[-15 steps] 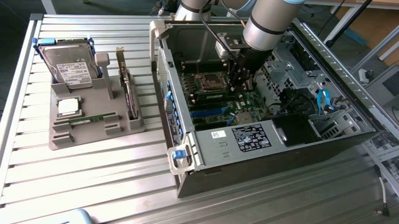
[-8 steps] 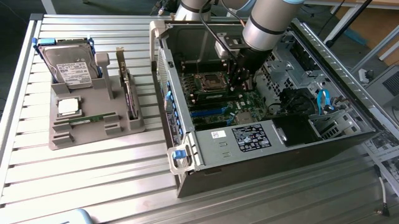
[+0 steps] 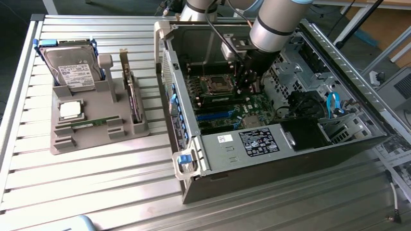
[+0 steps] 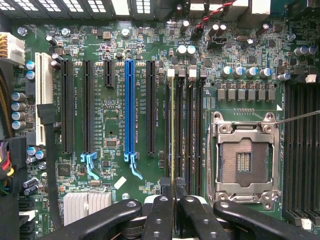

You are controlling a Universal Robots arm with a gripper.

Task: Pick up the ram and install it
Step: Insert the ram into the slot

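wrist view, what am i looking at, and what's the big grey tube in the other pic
The grey tube in the exterior view is a robot arm reaching into an open computer case on a slatted metal table. The wrist view comes from a camera on that arm, looking at the green motherboard. The black bars are its claw, shut on the ram, a thin memory stick seen edge-on along a slot. Beside the case, a grey tray holds a hard drive and a processor chip.
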